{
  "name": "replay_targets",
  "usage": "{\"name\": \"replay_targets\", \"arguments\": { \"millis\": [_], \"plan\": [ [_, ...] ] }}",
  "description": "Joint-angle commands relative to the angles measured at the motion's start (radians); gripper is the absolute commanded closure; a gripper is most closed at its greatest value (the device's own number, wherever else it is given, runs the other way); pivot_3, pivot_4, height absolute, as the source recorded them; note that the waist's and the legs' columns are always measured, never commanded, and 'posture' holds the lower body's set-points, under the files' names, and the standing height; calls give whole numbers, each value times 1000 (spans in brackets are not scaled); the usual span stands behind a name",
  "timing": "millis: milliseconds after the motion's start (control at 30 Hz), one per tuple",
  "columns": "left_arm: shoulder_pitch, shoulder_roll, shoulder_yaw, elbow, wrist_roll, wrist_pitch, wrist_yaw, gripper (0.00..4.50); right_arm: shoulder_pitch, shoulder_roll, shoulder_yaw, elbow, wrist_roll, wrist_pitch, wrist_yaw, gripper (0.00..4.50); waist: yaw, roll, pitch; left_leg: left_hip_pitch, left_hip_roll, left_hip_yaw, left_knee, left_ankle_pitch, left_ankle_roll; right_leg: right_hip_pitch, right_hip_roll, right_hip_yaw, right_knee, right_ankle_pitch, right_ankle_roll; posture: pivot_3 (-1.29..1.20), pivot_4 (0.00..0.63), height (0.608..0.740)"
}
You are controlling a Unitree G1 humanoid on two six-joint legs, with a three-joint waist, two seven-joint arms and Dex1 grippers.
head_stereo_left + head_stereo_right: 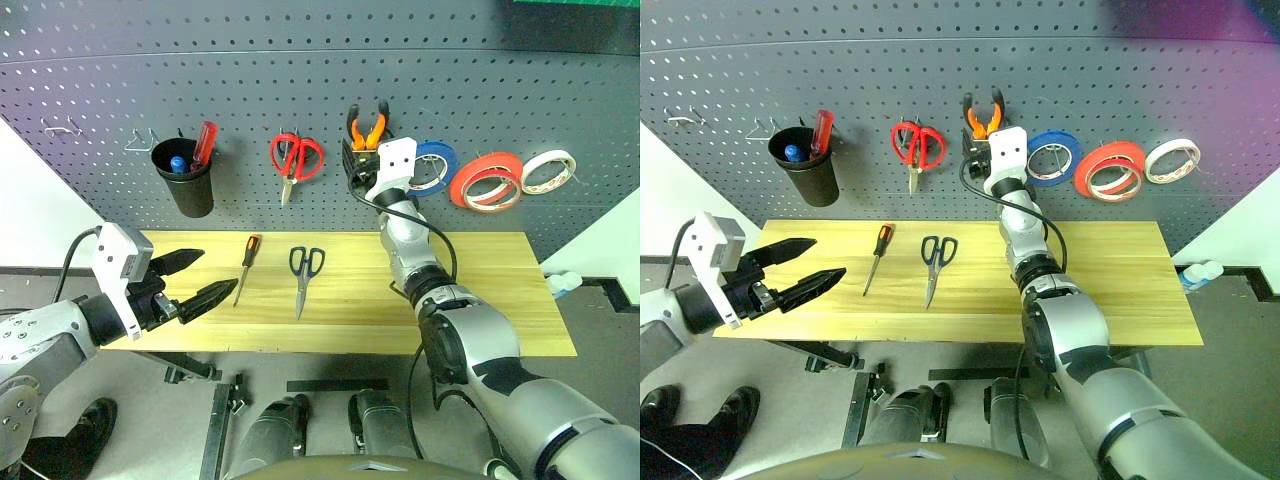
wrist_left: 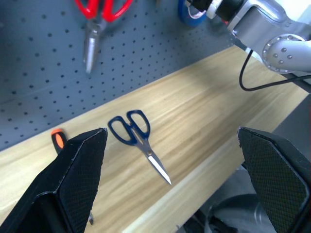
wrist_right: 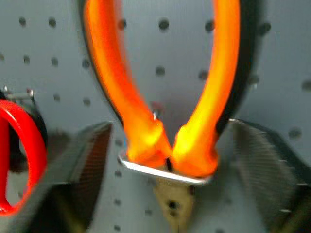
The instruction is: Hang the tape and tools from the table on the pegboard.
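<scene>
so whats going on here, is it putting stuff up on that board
Yes. The right gripper is up at the pegboard, its fingers open on either side of the orange-handled pliers, which hang on a wire hook. The red-orange tape is on the board too. The black-handled scissors and the small screwdriver lie on the table. The left gripper hovers open near the table's left end, holding nothing.

Pale wood table (image 1: 480,290), screwdriver (image 1: 246,266), black-handled scissors (image 1: 304,274)
</scene>
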Motion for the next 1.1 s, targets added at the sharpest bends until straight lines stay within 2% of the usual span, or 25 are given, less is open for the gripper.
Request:
{"name": "replay_targets", "arguments": {
  "millis": [33,267,533,933,1100],
  "plan": [
    [4,12,38,-29,-16,-6,4,0,-15,-9,-8,-20,9,-6,-16,23,0,0,2,0,0,0,0,0,0,0,0,0,0,0,0,4,208,740],
    [8,10,38,-31,-22,-9,9,0,-12,0,-25,-56,51,-32,36,23,-1,-1,7,0,0,0,0,0,0,0,0,0,-1,0,0,1,208,740],
    [3,21,38,-17,-23,-6,-1,0,1,33,-30,-223,132,-58,132,23,-2,1,13,-1,0,0,-3,0,0,-1,0,0,-3,0,1,-17,209,740],
    [-40,29,0,15,-12,-9,-17,0,65,45,-6,-552,233,70,223,23,-2,2,14,-1,1,0,-8,0,0,-3,0,0,-4,2,3,-50,206,740],
    [-57,20,-19,28,1,-20,-18,0,84,24,-39,-699,389,227,314,23,-2,2,14,-1,1,0,-8,0,0,-4,0,0,-5,2,3,-68,198,740]
  ]
}}
